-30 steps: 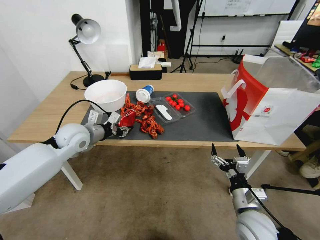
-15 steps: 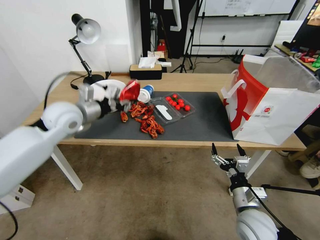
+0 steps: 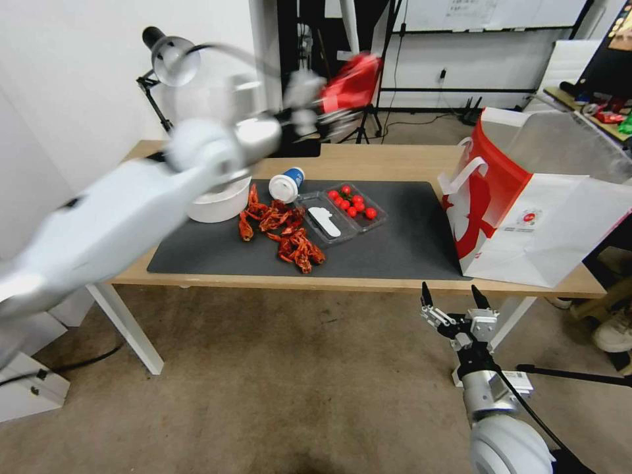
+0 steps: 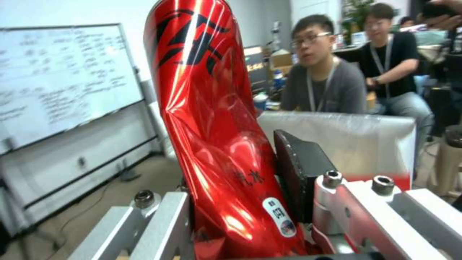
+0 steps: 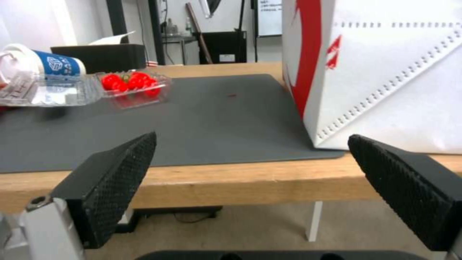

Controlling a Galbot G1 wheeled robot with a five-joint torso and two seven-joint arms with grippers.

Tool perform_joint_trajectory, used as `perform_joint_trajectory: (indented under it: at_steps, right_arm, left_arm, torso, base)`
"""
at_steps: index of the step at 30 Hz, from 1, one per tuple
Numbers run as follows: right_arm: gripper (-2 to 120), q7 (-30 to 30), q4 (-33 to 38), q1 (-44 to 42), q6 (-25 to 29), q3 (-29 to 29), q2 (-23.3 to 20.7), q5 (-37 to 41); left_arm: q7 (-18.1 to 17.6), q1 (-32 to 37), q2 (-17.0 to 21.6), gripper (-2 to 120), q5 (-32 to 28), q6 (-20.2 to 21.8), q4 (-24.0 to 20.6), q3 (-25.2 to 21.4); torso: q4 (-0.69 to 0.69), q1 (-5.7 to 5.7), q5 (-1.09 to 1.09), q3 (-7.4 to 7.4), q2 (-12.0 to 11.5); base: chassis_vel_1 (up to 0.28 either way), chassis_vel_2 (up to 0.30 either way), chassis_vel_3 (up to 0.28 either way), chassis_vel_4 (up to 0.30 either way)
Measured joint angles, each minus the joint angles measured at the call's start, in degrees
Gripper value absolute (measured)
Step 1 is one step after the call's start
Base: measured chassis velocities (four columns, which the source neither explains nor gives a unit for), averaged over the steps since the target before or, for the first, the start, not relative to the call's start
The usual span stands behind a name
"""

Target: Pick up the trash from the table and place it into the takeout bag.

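- The crushed red soda can (image 4: 212, 144) carries black brush-style characters near its top, small dark characters lower down, and a small white oval sticker with print too fine to read.
- In the left wrist view the can's long axis runs away from the left gripper (image 4: 269, 202), leaning slightly, with the dented waist just above the clamp point.
- The left gripper is closed tight on the can's lower end; one black ribbed pad (image 4: 298, 173) presses its side and the can stands out past the fingertips.
- In the head view the left gripper (image 3: 329, 112) holds the can (image 3: 352, 82) high in the air above the table's far edge, well apart from the takeout bag (image 3: 533, 204).
- The takeout bag stands upright on the right end of the table (image 3: 395, 161), showing a red graphic, a small round red logo with unreadable lines of print, and a silvery lining at its open mouth.
- The blue-and-white paper cup (image 3: 286, 184) lies on its side on the dark grey mat (image 3: 401, 243), with a white mark on its blue band (image 5: 55, 63); what it says cannot be told.
- Beside the cup are a white bowl (image 3: 220, 201), red crayfish shells (image 3: 283, 230) and a clear plastic tray of cherry tomatoes (image 3: 352, 203).
- The right gripper (image 3: 454, 309) is held level in front of the table's front edge with its fingers spread wide and nothing between them.
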Motion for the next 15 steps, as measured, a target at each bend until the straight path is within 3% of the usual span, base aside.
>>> perform_joint_trajectory:
  at_steps: [1,2,4,6,8,9,11,15]
  right_arm:
    - [100,0.00,0.01,-0.13,0.03,0.07,0.12,-0.05]
    - [100,0.00,0.01,-0.13,0.03,0.07,0.12,-0.05]
    - [100,0.02,0.01,-0.38,0.05,0.18,0.36,-0.20]
    - [100,0.03,0.01,-0.43,0.05,0.24,0.41,-0.24]
    - [100,0.09,-0.22,-0.50,0.09,0.41,0.46,-0.29]
    - [100,0.09,-0.22,-0.50,0.09,0.41,0.46,-0.29]
    - [100,0.16,-0.52,-0.72,0.17,0.73,0.47,-0.30]
    - [100,0.16,-0.61,-1.06,0.33,1.05,0.50,-0.30]
  left_arm:
    - [0.30,-0.97,-2.52,25,0.57,-0.10,2.05,1.03]
    - [0.30,-0.97,-2.52,25,0.57,-0.10,2.05,1.03]
    - [1.51,-2.66,-8.12,25,2.85,0.05,7.10,3.45]
    - [1.86,-3.14,-10.09,25,3.67,0.06,8.91,4.16]
    - [2.20,-4.29,-16.32,25,4.45,-0.56,14.25,5.11]
    - [2.20,-4.29,-16.32,25,4.45,-0.56,14.25,5.11]
    - [2.45,-5.65,-20.98,25,4.68,-1.88,18.67,5.20]
    - [4.28,-7.63,-24.97,25,5.59,-2.33,23.11,6.33]
  torso:
    - [0.03,0.00,-0.02,0.00,0.00]
    - [0.03,0.00,-0.02,0.00,0.00]
    - [0.04,0.00,-0.04,0.00,0.00]
    - [0.05,0.00,-0.04,0.00,0.00]
    - [0.01,0.00,-0.02,0.00,-0.01]
    - [0.01,0.00,-0.02,0.00,-0.01]
    - [0.00,0.00,-0.02,0.00,0.00]
    - [0.04,-0.02,-0.04,-0.01,0.01]
  base:
    - [0.000,0.000,0.000,0.000]
    - [0.000,0.000,0.000,0.000]
    - [0.000,0.000,0.000,0.000]
    - [0.000,0.000,0.000,0.000]
    - [0.000,0.000,0.000,0.000]
    - [0.000,0.000,0.000,0.000]
    - [0.000,0.000,0.000,0.000]
    - [0.000,0.000,0.000,0.000]
